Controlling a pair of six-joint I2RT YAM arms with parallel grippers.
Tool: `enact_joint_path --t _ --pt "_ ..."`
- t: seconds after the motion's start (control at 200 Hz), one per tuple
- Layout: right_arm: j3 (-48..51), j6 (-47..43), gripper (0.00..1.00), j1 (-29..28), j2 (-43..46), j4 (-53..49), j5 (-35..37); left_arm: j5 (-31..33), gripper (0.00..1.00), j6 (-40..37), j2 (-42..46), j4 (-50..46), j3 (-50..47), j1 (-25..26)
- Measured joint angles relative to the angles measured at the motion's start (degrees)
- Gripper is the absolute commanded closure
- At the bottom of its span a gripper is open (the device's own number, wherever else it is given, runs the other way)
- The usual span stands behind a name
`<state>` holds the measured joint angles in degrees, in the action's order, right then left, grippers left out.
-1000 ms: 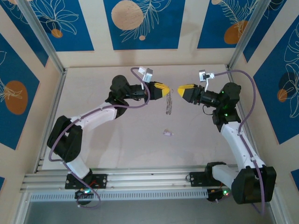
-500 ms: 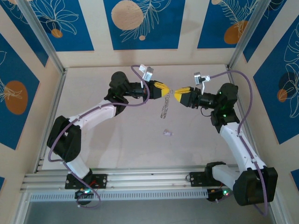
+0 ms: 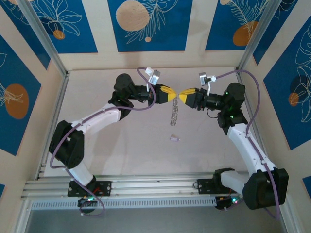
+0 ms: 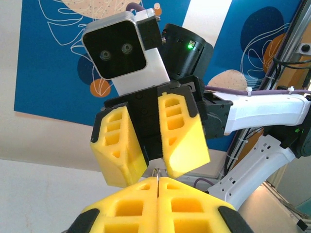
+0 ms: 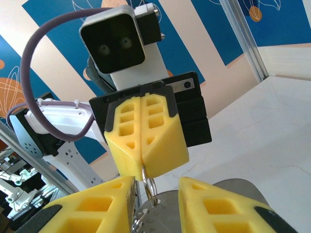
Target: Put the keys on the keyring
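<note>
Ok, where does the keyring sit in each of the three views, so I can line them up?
Top external: the keyring dangles near picture centre, just under the tip of the left gripper.
Left wrist: a thin sliver of the keyring pokes up at bottom centre.
Right wrist: the keyring hangs low, left of centre.
Shared landmark: the left gripper, yellow fingers shut on the keyring.

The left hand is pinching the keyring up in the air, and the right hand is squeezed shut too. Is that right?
Not quite. The left hand is pinching the keyring up in the air, but the right hand is not squeezed shut. Its yellow fingers stand apart with a gap between them. The right wrist view shows this.
</note>
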<state>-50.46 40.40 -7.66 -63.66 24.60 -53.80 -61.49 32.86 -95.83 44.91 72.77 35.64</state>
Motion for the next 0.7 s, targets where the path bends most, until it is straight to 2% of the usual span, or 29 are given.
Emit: enact_joint_path --t 0.13,0.32,0.405,0.465,0.635,0.7 --pt "-0.1 0.0 0.79 -0.3 -0.3 0.0 -0.1 0.0 1.00 0.2 0.0 0.0 0.2 0.0" --pt "-0.2 0.0 0.80 -0.6 -0.3 0.0 -0.1 0.0 1.00 0.2 0.0 -0.4 0.4 0.0" --pt "-0.2 0.0 0.88 -0.7 -0.3 0.0 -0.2 0.0 1.00 0.2 0.0 -0.5 0.8 0.0" --pt "-0.4 -0.5 1.00 -0.9 -0.3 0.1 -0.3 0.0 1.00 0.2 0.0 -0.7 1.1 0.0" --pt "-0.9 -1.0 1.00 -1.0 -0.3 0.2 -0.2 0.2 1.00 0.2 0.0 -1.0 1.5 0.0" --pt "-0.9 -1.1 1.00 -1.0 -0.3 0.3 0.4 1.2 0.84 0.0 0.0 -1.2 1.5 0.0"
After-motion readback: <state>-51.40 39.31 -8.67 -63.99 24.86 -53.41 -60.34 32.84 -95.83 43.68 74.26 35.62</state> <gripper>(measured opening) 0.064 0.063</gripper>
